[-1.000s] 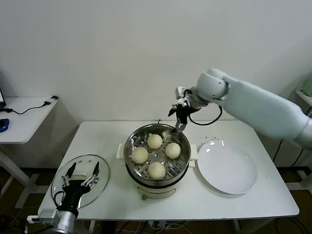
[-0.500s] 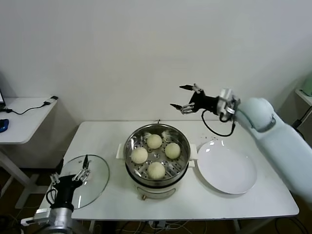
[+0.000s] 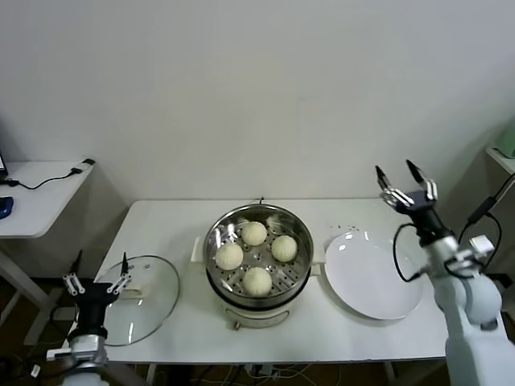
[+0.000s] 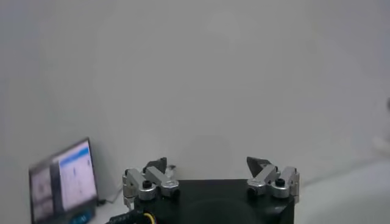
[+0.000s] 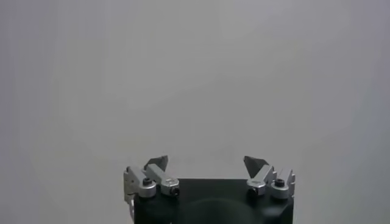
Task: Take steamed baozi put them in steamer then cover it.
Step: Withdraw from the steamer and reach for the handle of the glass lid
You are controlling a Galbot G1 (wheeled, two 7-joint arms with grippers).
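Four baozi (image 3: pixel 256 256) sit in the steamer (image 3: pixel 258 265) at table centre; the cover (image 3: pixel 137 299) lies flat on the table to its left, not yet on. Left gripper (image 3: pixel 96 284) hangs just beside the cover's outer edge, jaws wide, empty, the nearer arm. Right gripper (image 3: pixel 405 190) points up beyond the plate (image 3: pixel 374 276), wide, empty. Since the earlier frame, the right arm has swung away from over the steamer and the left has pulled back from the cover.

You have four buns (image 3: pixel 256 255) in the steamer (image 3: pixel 259 265) at the table's (image 3: pixel 177 221) middle, lid (image 3: pixel 138 299) lying left, plate (image 3: pixel 374 279) right.
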